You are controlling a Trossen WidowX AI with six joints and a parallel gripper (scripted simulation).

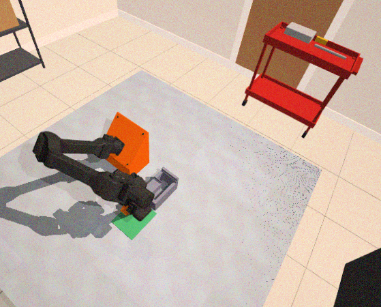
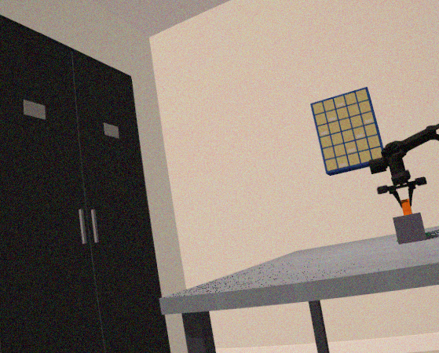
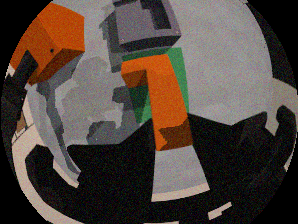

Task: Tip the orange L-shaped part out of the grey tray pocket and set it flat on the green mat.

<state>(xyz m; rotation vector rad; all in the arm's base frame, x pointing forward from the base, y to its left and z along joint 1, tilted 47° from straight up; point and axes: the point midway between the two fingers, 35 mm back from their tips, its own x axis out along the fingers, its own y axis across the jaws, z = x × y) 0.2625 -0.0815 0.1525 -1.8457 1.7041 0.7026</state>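
My gripper (image 2: pixel 406 201) (image 3: pixel 168 119) is shut on one end of the orange L-shaped part (image 1: pixel 125 210) (image 2: pixel 407 209) (image 3: pixel 167 92). The part is out of the tray and hangs steeply from the fingers, its L-shaped end away from them. It is over or close to the green mat (image 1: pixel 133 230) (image 3: pixel 181 70); its exact height is hard to tell. The grey tray (image 1: pixel 166 198) (image 2: pixel 409 229) (image 3: pixel 132 25) stands beside the mat with its pocket empty. In the top view my arm hides most of the part, and in the exterior view the tray hides its lower end.
A large orange block (image 1: pixel 133 143) (image 3: pixel 65 30) stands behind the arm, a little way from the tray. The table (image 1: pixel 207 222) (image 2: pixel 337 271) carries the tray and mat. A red cart (image 1: pixel 285 102) and a dark cabinet (image 2: pixel 54 196) stand off the table.
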